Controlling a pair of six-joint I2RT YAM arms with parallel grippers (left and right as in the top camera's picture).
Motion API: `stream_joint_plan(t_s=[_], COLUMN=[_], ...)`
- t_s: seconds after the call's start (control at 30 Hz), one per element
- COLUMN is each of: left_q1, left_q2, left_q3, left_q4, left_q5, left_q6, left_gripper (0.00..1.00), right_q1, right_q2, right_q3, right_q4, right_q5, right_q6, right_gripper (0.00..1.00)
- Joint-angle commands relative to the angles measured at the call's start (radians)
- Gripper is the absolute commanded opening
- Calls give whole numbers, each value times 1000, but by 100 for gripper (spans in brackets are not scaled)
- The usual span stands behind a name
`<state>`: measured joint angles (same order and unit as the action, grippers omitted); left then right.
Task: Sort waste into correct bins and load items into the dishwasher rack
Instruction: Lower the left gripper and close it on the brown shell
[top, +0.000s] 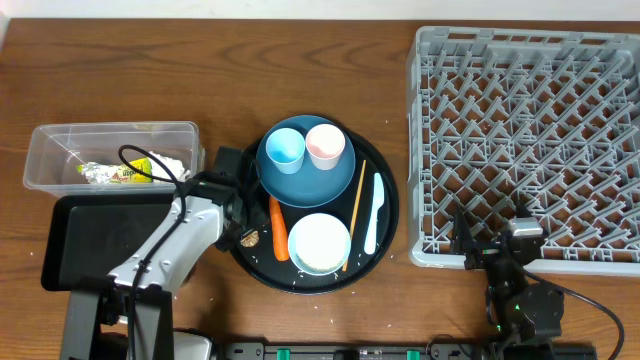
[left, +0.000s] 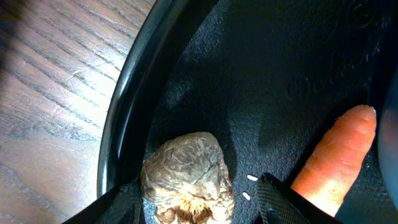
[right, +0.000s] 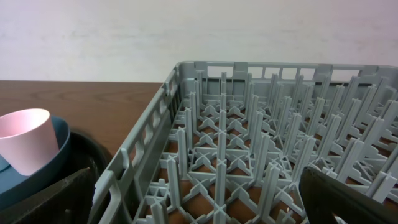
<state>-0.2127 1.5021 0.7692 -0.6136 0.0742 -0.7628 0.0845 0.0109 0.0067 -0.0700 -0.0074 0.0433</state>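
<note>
While left pincer (left: 196, 203) straddles brown lump (left: 185, 171), carrot (left: 336, 158) lies alongside.

The rack (top: 525, 145) is standing at the table's (top: 100, 60) right edge, and the round tray (top: 390, 215) is lying mid-table. At its far side the plate (top: 300, 185) is carrying the left cup (top: 284, 148) and right cup (top: 325, 145). The bowl (top: 320, 242) is sitting at its near side, with the carrot (top: 279, 228) and lump (top: 250, 239) on the left and the chopstick (top: 355, 210) and utensil (top: 373, 212) on the right. At the table's left edge the tub (top: 40, 160) is holding the wrapper (top: 115, 173), with the flat tray (top: 80, 235) lying before it.
</note>
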Motion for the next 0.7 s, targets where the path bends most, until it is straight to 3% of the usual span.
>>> stream_joint_plan(t_s=[0.0, 0.67], left_q1=[-1, -1], left_q2=[8, 8], left_q3=[-14, -15], left_q4=[3, 6], left_q5=[-16, -16], left_q6=[-10, -10], left_gripper=[61, 60], right_q1=[1, 1], right_q2=[-6, -6], right_q3=[-2, -2], right_q4=[-3, -3], right_q5=[-3, -3], right_q6=[-8, -8], right_gripper=[99, 99])
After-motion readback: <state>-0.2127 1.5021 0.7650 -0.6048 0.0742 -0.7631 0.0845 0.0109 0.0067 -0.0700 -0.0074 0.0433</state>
